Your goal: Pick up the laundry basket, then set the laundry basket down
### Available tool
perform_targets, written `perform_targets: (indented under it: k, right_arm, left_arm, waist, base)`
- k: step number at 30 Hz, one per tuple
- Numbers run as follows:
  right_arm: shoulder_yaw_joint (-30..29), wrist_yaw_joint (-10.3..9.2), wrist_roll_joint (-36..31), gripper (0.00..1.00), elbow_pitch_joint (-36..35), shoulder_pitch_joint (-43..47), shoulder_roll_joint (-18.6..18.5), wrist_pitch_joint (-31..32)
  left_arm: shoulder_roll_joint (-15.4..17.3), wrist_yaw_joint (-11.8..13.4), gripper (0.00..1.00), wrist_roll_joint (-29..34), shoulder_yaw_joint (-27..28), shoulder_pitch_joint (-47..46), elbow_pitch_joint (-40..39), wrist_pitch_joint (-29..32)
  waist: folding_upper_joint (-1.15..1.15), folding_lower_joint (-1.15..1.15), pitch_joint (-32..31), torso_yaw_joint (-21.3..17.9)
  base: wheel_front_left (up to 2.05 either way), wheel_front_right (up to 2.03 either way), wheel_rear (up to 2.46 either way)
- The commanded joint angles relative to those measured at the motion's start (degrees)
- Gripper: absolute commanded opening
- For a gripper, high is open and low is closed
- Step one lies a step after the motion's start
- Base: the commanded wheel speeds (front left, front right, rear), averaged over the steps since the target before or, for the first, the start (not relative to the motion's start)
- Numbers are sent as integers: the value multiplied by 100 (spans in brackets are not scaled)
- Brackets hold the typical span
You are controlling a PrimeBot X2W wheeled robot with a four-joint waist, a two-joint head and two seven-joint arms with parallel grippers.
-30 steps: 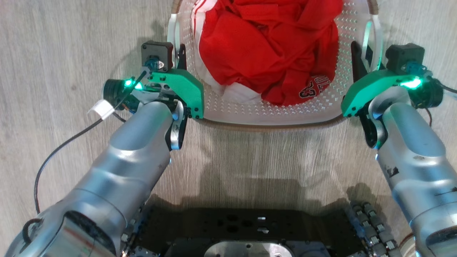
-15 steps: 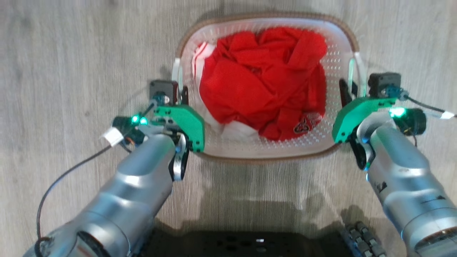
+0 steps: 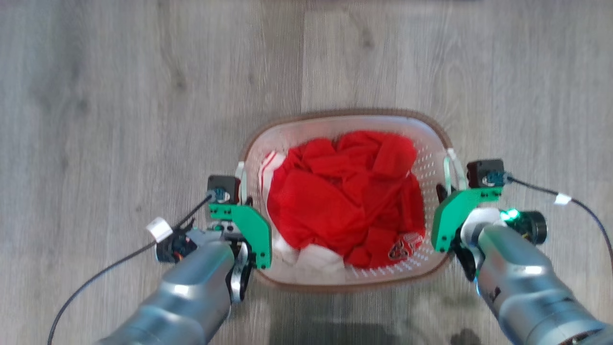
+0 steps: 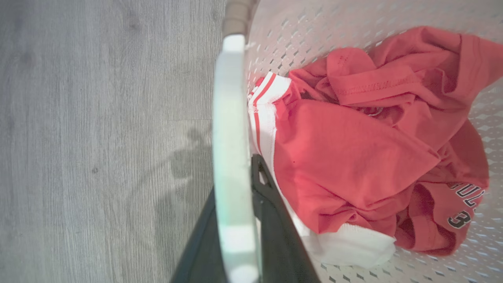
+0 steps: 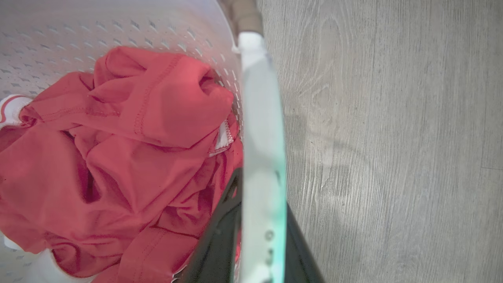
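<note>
Grey wood-plank floor (image 3: 119, 96) spreads out on every side of the laundry basket (image 3: 306, 134), with wide stretches of bare boards beyond its far rim and out past both its short ends. The laundry basket lies low in the middle of the head view, its long sides running across. Its brown rim is broken at each short end by a white handle. Whether its base touches the floor cannot be told. A heap of red clothes (image 3: 345, 201) takes up most of the inside, and a white piece (image 3: 316, 261) lies by the near wall.

The left arm (image 3: 191, 297) comes up to the basket's left end, and the right arm (image 3: 522, 287) to its right end. Each carries a green plate (image 3: 249, 230) that reaches in over the rim.

The left end effector (image 4: 235, 177) is closed narrow on the left handle (image 4: 232, 118), with one dark finger on the floor side and one on the clothes side. The right end effector (image 5: 262, 188) grips the right handle (image 5: 261, 118) in the same way. Both handles stand up, in line with the rim.

Thin black cables with white tags (image 3: 158, 230) trail over the floor outside each end of the basket.
</note>
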Motion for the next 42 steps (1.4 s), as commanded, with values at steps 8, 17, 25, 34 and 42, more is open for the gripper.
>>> perform_targets:
  k: [8, 17, 25, 34, 42]
  right_arm:
    - [517, 31, 497, 0, -171, 641, 92, 406]
    - [1056, 31, 1068, 0, -253, 1141, 93, 798]
    - [1442, 31, 1487, 0, -252, 1401, 93, 938]
    - [1806, 31, 1874, 0, -225, 1543, 94, 932]
    - [2057, 31, 2088, 0, -183, 1525, 94, 870]
  left_arm:
    - [106, -159, 0, -262, -317, 351, 115, 308]
    - [106, -393, 0, -377, -504, 762, 338, 634]
    - [106, -608, 0, -382, -570, 993, 536, 743]
    - [106, -953, 0, -364, -602, 1182, 901, 732]
    - [106, -1185, 0, -355, -611, 1222, 1133, 626]
  waist:
    - [-1, 1, -954, -18]
    - [-1, 1, -1623, -100]
    - [-1, 1, -2100, -160]
    - [-1, 1, -2477, -191]
    - [-1, 1, -2578, -199]
  base:
    - [0, 0, 0]
    - [0, 0, 0]
    - [0, 0, 0]
    - [0, 0, 0]
    - [0, 0, 0]
